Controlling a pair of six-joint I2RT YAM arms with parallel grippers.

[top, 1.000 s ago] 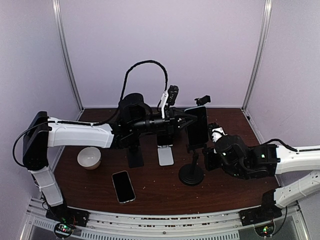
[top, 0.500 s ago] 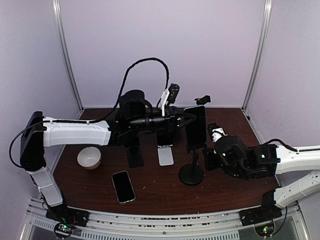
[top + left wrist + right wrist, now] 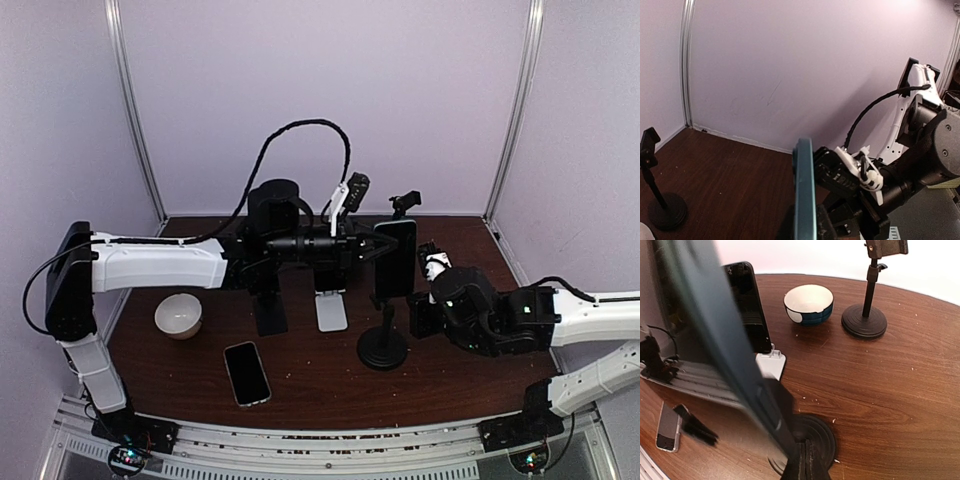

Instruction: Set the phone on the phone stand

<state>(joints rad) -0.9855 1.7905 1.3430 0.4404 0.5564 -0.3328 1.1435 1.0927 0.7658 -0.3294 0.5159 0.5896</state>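
Note:
A dark phone (image 3: 397, 258) stands nearly upright at the top of the black phone stand (image 3: 383, 351), whose round base rests on the table. My left gripper (image 3: 372, 248) reaches in from the left and is shut on the phone. In the left wrist view the phone (image 3: 804, 185) shows edge-on between my left gripper's (image 3: 805, 226) dark fingers. My right gripper (image 3: 410, 312) is shut low beside the stand's pole. In the right wrist view my right gripper (image 3: 807, 466) sits just above the round base (image 3: 822, 437), and the phone (image 3: 705, 315) is a blurred dark band.
A second phone (image 3: 246, 372) lies flat at the front left. A white bowl (image 3: 178, 315) sits at the left. A white stand (image 3: 331, 311) holds another black phone (image 3: 747, 305). A black stand (image 3: 268, 312) is left of it, and one more black stand (image 3: 405, 201) is at the back.
My left gripper has barely moved, keeping the phone nearly upright over the stand. My right gripper has stayed at the pole.

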